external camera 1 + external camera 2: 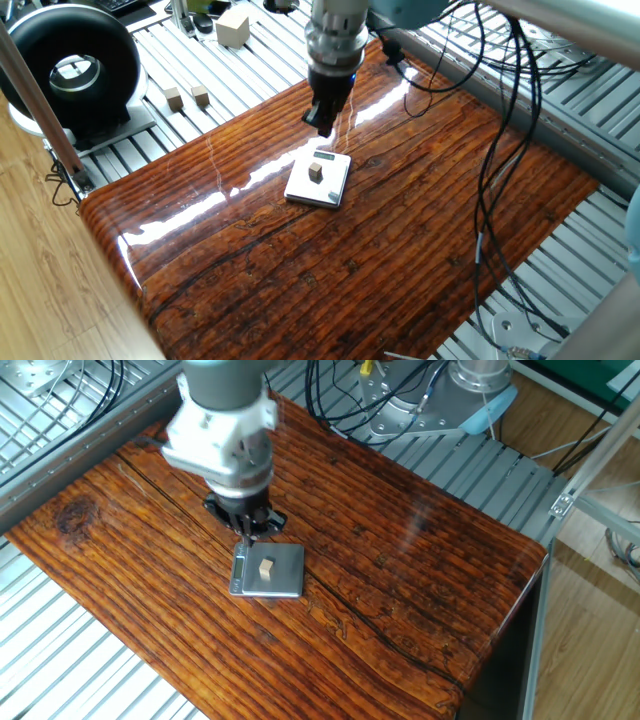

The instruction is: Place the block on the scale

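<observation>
I see the block (315,172) sitting on the scale (331,185), roughly in the middle of the white platform, with nothing touching it. It is a tiny light-tan wooden cube, plain-faced, far smaller than the platform beneath it; in the other fixed view it reads as a pale speck (266,568) on the grey-white plate (287,577). The scale is a flat rectangle with rounded corners, lying on the glossy, dark-grained wooden tabletop (400,240). A small dark strip shows at its far end in one fixed view; I cannot read anything on it.

The gripper (323,122) hangs above the scale's far end, clear of the block. Its fingers carry nothing. They are closed together: from one side they merge into a single dark shape, and from the other the wrist body covers most of them (248,525).

Bright glare streaks across the tabletop near the scale wash out the grain there. The arm is cut off at the top of both views, and its black cables (500,150) loop down over the table.

Off the wood, on the ribbed metal surface, two small tan cubes (187,97) sit side by side, a larger pale cube (232,27) lies further back, and a black ring-shaped device (70,65) stands at the left edge.
</observation>
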Available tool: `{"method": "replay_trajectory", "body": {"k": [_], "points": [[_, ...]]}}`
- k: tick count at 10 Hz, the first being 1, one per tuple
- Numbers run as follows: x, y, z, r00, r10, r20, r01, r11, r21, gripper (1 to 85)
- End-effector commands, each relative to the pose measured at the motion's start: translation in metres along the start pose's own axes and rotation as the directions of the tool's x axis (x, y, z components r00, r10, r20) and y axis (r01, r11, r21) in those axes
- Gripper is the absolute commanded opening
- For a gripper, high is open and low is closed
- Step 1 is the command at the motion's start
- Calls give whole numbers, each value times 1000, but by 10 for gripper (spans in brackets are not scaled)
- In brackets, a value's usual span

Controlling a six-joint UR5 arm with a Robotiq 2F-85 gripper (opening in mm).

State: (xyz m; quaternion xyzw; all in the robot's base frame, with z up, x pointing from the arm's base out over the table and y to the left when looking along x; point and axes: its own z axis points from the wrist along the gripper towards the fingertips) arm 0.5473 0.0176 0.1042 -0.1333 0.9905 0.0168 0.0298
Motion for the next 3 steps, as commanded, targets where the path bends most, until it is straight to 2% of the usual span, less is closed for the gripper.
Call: {"method": "replay_trajectory", "body": {"k": [1, 3], "points": [[-3, -3, -13, 998, 52, 23, -51, 998, -32, 10], [-3, 0, -14, 998, 48, 26, -47, 998, -40, 10]]}}
